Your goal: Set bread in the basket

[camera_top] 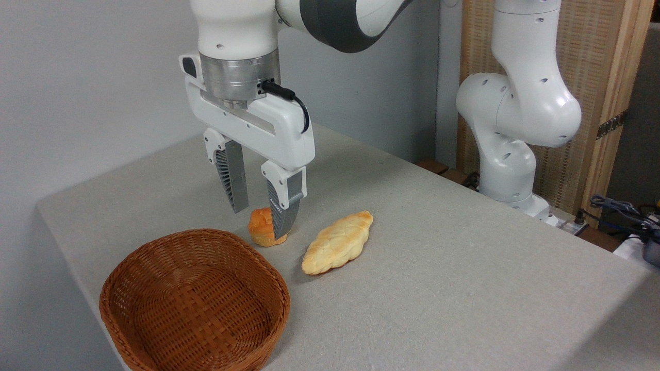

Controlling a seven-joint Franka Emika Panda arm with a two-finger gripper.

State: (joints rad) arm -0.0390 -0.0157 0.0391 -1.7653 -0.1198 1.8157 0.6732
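Grey table [464, 288] lies bare rightward; basket [194, 301] overhangs its front edge. Gripper [261, 221] straddles the bun [262, 227], jaws apart, loaf [337, 242] just beside.

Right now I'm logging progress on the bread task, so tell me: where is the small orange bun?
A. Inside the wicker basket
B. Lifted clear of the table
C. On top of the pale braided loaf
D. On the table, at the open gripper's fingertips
D: the orange bun sits on the table with the open gripper around it, outside the basket.
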